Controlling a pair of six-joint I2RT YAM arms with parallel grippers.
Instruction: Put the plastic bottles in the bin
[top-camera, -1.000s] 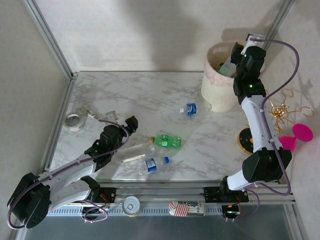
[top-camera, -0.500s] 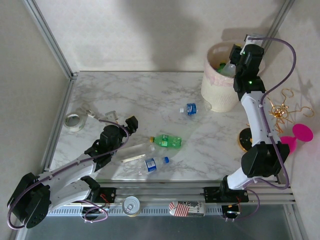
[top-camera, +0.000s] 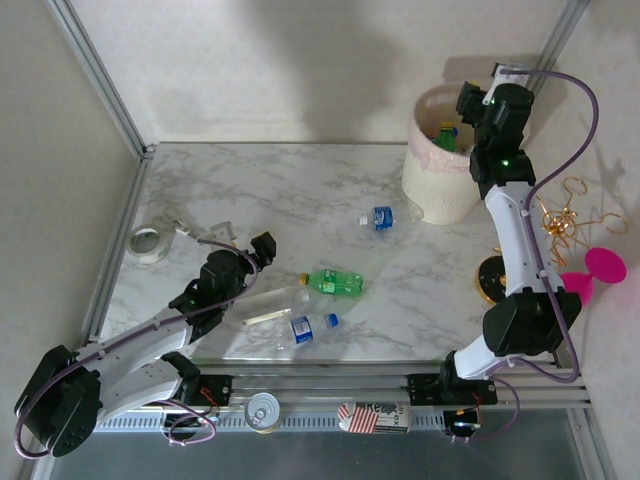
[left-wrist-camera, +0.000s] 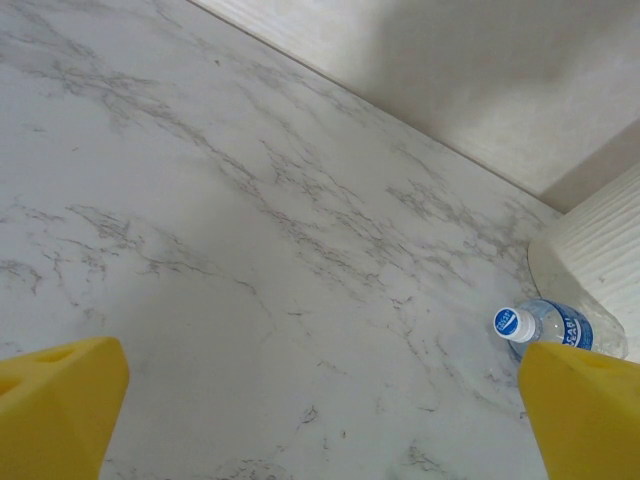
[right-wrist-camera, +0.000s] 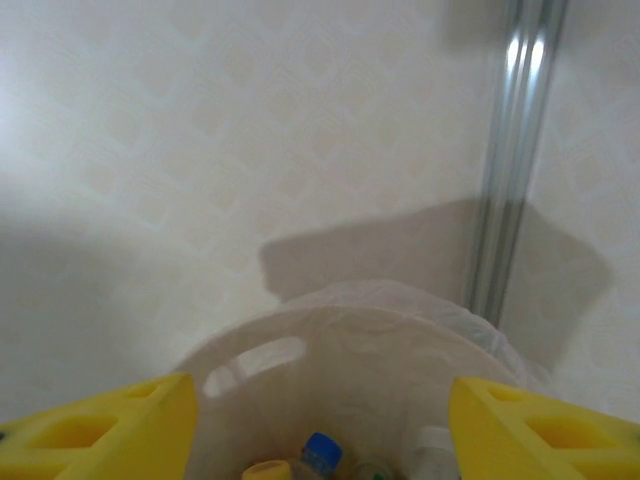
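Observation:
The cream bin (top-camera: 432, 178) with its thin bag stands at the table's far right. My right gripper (top-camera: 468, 104) hangs open just above the bin's rim (right-wrist-camera: 350, 322), with nothing between its yellow fingers (right-wrist-camera: 100, 428). Inside lie bottles: a blue cap (right-wrist-camera: 322, 450), a yellow cap (right-wrist-camera: 266, 470) and a white cap (right-wrist-camera: 432, 446). On the table lie a green bottle (top-camera: 333, 282), a small blue-labelled bottle (top-camera: 377, 217), another blue-labelled one (top-camera: 308, 328) and a clear one (top-camera: 272, 298). My left gripper (top-camera: 262, 247) is open low over the marble, facing the small bottle (left-wrist-camera: 556, 326) beside the bin wall (left-wrist-camera: 600, 250).
A roll of tape (top-camera: 147, 243) lies at the table's left edge. A pink goblet (top-camera: 592, 270) and gold wire pieces (top-camera: 566, 214) sit right of the right arm, a gold disc left of it. A can (top-camera: 263, 410) and a small box (top-camera: 375, 417) rest on the front rail.
My right gripper has opened above the bin, and the clear bottle it held has dropped in. Its wrist has tipped up slightly. The left arm has stayed still.

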